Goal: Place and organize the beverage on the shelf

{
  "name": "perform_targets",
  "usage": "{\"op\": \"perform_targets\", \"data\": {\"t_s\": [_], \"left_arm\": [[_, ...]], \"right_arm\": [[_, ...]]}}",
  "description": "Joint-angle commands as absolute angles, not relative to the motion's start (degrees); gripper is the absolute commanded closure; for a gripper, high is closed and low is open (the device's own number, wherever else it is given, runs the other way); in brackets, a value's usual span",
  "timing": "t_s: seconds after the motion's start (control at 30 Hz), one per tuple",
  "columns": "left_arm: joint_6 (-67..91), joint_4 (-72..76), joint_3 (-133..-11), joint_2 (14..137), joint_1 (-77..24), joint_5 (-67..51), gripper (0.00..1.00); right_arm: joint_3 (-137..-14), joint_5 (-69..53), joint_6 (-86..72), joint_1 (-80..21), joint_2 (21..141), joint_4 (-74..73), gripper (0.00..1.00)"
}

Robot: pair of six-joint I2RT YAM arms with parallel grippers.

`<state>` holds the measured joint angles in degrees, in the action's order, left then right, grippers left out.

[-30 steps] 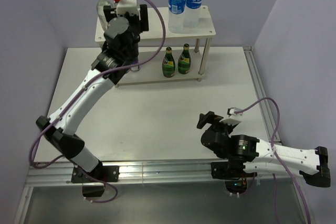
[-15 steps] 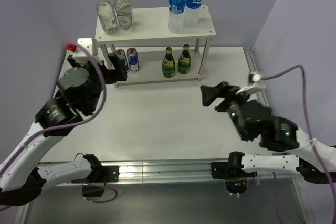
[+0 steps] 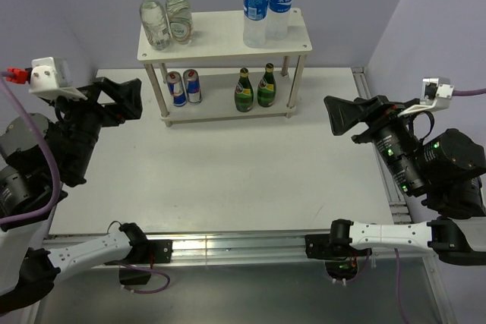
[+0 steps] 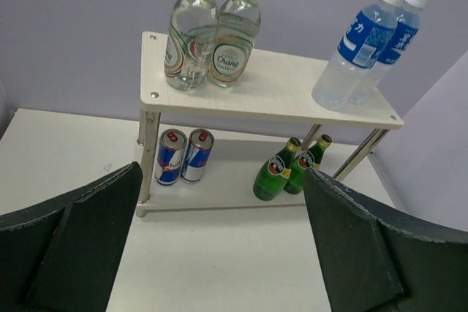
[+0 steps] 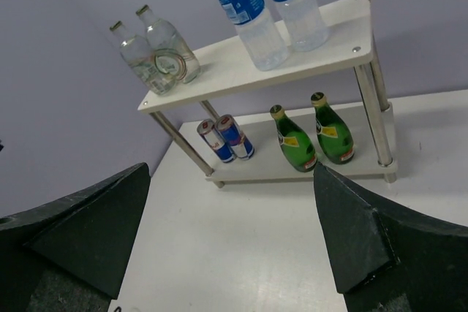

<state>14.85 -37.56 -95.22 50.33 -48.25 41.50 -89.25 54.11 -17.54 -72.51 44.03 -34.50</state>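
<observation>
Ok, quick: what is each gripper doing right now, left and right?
Left gripper: open, holding nothing.
Right gripper: open, holding nothing.

Bright, even light; soft shadows beneath the pale cream two-tier wooden shelf (image 3: pixel 220 39); glare streaks the silver metal rail (image 3: pixel 228 246); frames sharp.

The left end effector (image 4: pixel 223 174) gapes wide before the shelf (image 4: pixel 270 100) on the desk (image 4: pixel 212 261). The top board carries two clear glass bottles (image 4: pixel 212 31) and two blue-labelled water bottles (image 4: pixel 369 42). The lower board holds two cans (image 4: pixel 183 155) and two green bottles (image 4: pixel 289 168).
</observation>
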Motion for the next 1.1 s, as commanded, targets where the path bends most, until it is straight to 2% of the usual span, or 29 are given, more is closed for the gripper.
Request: {"op": "perform_targets", "data": {"t_s": [0.0, 0.23, 0.5, 1.07], "left_arm": [[17.8, -42.7, -96.7, 53.0, -48.4, 39.4, 0.01], [21.1, -45.1, -95.8, 53.0, -48.5, 37.7, 0.01], [22.8, -48.4, -95.7, 54.2, -48.4, 39.2, 0.01], [23.7, -50.4, -96.2, 53.8, -48.4, 39.9, 0.01]], "right_arm": [[-89.7, 51.1, -17.5, -72.9, 44.2, -35.9, 0.0], [-91.6, 49.8, -20.9, -72.9, 45.9, -40.2, 0.0], [-100.7, 49.5, -28.5, -72.9, 51.9, -55.4, 0.0], [-98.4, 47.7, -28.5, -72.9, 51.2, -55.0, 0.0]]}}
